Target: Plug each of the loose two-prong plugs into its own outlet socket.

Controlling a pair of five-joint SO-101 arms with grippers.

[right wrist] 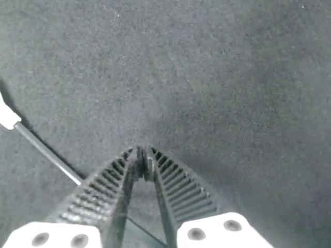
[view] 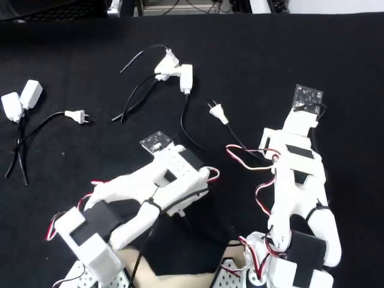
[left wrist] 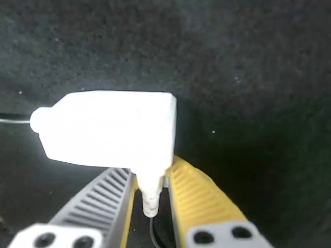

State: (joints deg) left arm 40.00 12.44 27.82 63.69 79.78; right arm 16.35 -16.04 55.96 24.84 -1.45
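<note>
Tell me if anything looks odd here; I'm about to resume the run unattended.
Nothing is broken or spilled. One oddity: the left tool is shut on the thin cable neck of a white block, not its body, so the block may swivel. A plug and a second plug lie loose on the cloth.

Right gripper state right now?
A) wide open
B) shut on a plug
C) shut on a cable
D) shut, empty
D: in the right wrist view the right gripper has its fingertips meeting with nothing between them, over black cloth; a cable lies off to the side, untouched.
</note>
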